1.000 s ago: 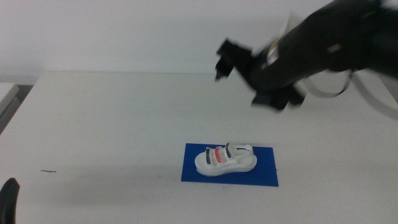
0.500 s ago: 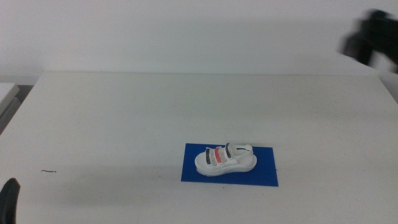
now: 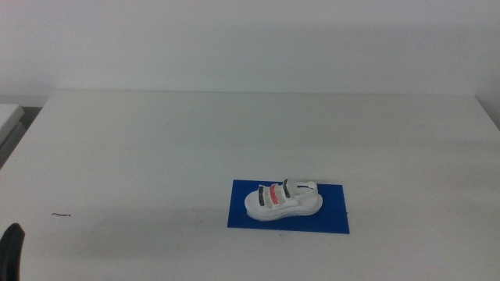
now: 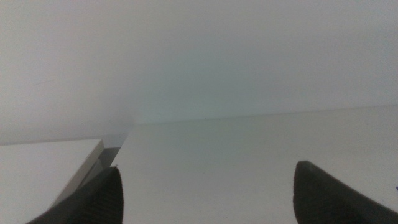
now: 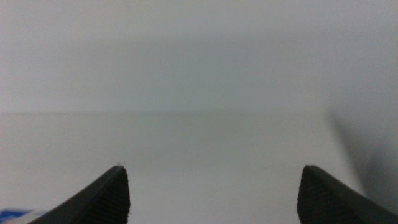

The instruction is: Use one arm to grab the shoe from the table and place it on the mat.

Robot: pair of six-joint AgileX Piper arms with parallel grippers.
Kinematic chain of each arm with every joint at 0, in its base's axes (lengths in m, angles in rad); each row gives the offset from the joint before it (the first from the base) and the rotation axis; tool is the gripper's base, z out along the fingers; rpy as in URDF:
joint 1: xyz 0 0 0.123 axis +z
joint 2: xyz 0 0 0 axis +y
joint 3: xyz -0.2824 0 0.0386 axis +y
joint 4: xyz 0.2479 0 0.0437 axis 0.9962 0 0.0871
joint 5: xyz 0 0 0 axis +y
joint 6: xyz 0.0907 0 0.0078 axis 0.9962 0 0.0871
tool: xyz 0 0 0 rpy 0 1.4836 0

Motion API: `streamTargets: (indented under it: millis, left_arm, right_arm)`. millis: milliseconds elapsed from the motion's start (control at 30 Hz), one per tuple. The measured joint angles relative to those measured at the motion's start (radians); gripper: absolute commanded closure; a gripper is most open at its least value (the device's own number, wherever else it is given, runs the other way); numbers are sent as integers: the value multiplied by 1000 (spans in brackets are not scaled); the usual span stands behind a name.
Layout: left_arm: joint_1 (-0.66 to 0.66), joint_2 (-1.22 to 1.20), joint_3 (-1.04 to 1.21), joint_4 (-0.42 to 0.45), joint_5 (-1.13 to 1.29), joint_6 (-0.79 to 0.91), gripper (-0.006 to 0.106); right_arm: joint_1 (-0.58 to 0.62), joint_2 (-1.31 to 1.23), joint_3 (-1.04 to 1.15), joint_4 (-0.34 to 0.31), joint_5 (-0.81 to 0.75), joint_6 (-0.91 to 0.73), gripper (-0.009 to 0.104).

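Observation:
The white shoe with black and red straps lies on its sole on the deep blue mat, on the near right part of the white table. No gripper touches it. The right arm is out of the middle view; its gripper shows in the right wrist view, jaws wide apart and empty, with a sliver of the mat at the corner. The left gripper is open and empty in the left wrist view; a dark part of it shows at the middle view's bottom left edge.
A small dark scratch mark is on the table at the near left. The table's left edge borders a grey-white surface. A white wall stands behind the table.
The right arm, above the table's far right a second ago, pulled away to the right and left the middle view. The shoe and mat have not moved.

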Motion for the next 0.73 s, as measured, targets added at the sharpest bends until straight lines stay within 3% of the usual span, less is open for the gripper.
streamTargets:
  millis: [100, 267, 433, 733]
  left_arm:
    - [0, 0, 0, 0, 0, 0, 7]
    - [0, 0, 0, 0, 0, 0, 7]
    - [0, 0, 0, 0, 0, 0, 7]
    - [0, 0, 0, 0, 0, 0, 7]
  right_arm:
    - [-61, -98, 139, 23, -136, -119, 23]
    - [-70, -254, 329, 16, -259, -155, 23]
    - [-70, -407, 466, -23, -251, -159, 23]
    - [-70, -460, 472, -25, -173, -159, 24]
